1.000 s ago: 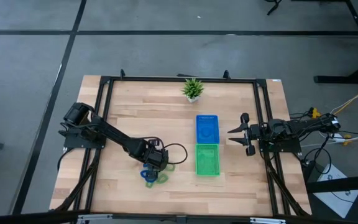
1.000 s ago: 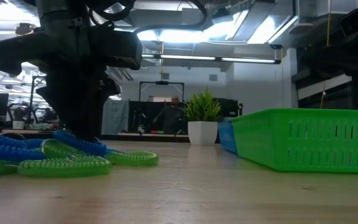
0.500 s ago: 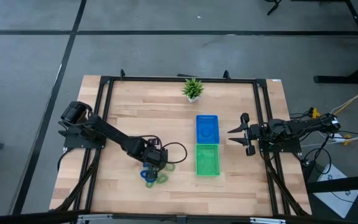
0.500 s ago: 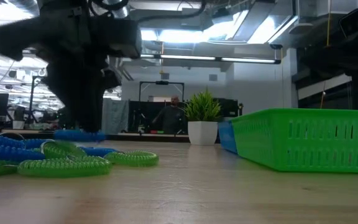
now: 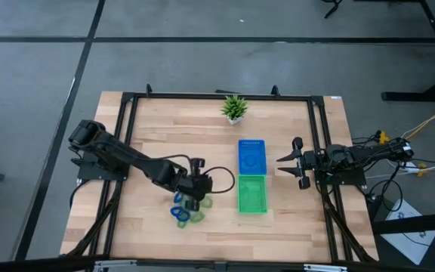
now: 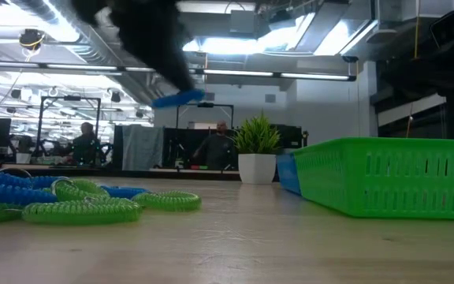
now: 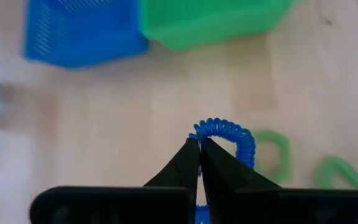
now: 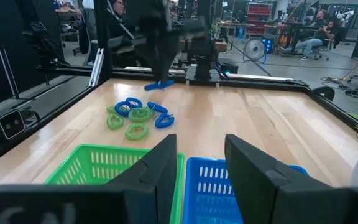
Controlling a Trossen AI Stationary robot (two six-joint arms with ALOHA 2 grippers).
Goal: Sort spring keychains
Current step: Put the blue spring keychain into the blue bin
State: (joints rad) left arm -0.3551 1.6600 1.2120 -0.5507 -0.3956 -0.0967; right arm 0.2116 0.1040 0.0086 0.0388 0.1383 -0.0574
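My left gripper is shut on a blue spring keychain and holds it above the table, over the pile. The keychain also shows in the low view and the right wrist view. Several blue and light green spring keychains lie in a pile on the wood near the table's front, also in the low view. A blue square tray and a green square tray stand right of the pile. My right gripper waits open at the table's right side. My left gripper pinches the blue keychain's coil at one end of its loop between its two fingertips. The fingers slant down from above. The rest of the loop sticks out past the fingertips. The keychain is lifted clear of the table and the pile.
A small potted plant stands at the table's far edge. A black frame runs along the table's sides. Bare wood lies between the pile and the trays. People show in the room behind the table.
My left gripper has risen from the pile and gone toward the table's right edge, toward the trays, with the blue keychain shut in its fingertips. The keychain has come off the pile and is lifted clear. The other keychains stay where they were.
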